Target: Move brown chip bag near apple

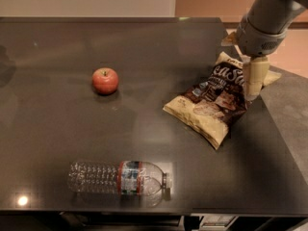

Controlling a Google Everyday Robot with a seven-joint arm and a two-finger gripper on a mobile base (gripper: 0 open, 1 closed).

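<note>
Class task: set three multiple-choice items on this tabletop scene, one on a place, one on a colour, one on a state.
1. The gripper is at: A the apple; B the brown chip bag; C the water bottle.
2. The apple is: A red; B green; C purple.
3. The water bottle: A stands upright; B hangs from the gripper; C lies on its side.

Key: 1 B, it is at the bag's right end, far from the other two; 2 A, red skin shows; 3 C, it lies flat on the table, cap pointing right.
</note>
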